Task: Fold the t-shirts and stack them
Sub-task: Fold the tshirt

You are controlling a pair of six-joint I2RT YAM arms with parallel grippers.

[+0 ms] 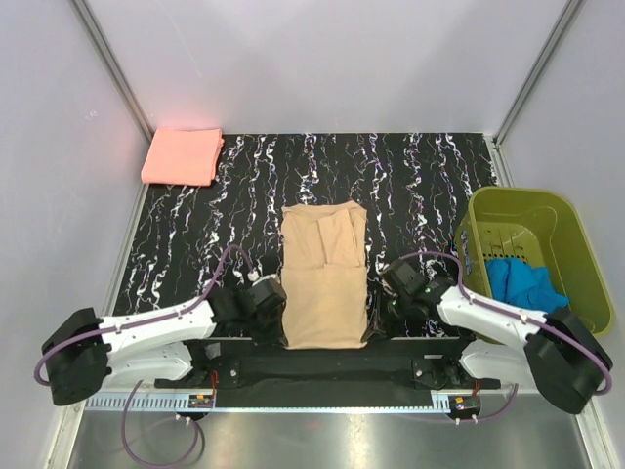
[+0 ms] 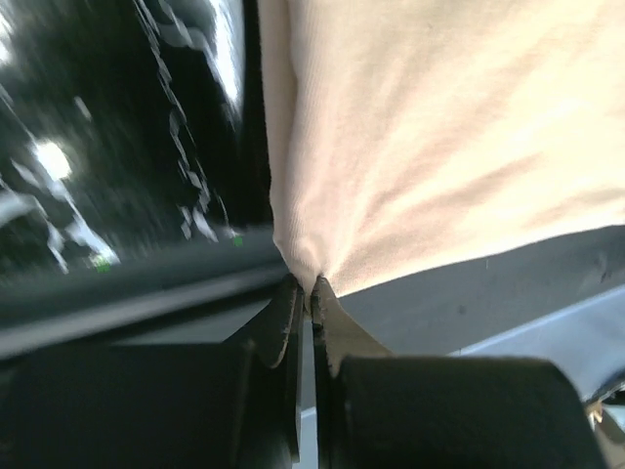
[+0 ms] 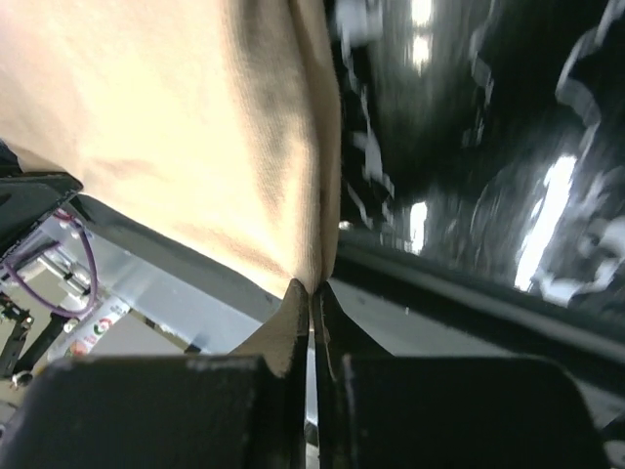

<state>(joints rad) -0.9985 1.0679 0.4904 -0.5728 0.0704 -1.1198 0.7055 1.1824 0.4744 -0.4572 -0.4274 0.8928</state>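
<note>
Cloth of the tan-beige t-shirt [image 1: 324,278] lies flat as a long, narrow rectangle in the middle of the black, white-veined table [image 1: 420,186], with its sleeves turned in over the chest, its collar end toward the far side and its hem close to the near edge between the two arms. The left gripper [image 1: 277,311] sits against the shirt's near left side; in the left wrist view its fingers are pressed together [image 2: 311,288] with a corner of the beige fabric [image 2: 439,147] pinched between the tips, the cloth fanning out in creases from that point. The right gripper [image 1: 376,318] sits against the near right side, and the right wrist view shows the same: the fingers are clamped [image 3: 312,291] on a fold of the shirt's edge [image 3: 166,117], which rises from the tips. The salmon-pink t-shirt [image 1: 183,156] lies folded into a neat square at the far left corner of the table, well apart from the beige one. At the right edge stands an olive-green basket [image 1: 576,244], holding a crumpled blue cloth [image 1: 522,283] inside.
</note>
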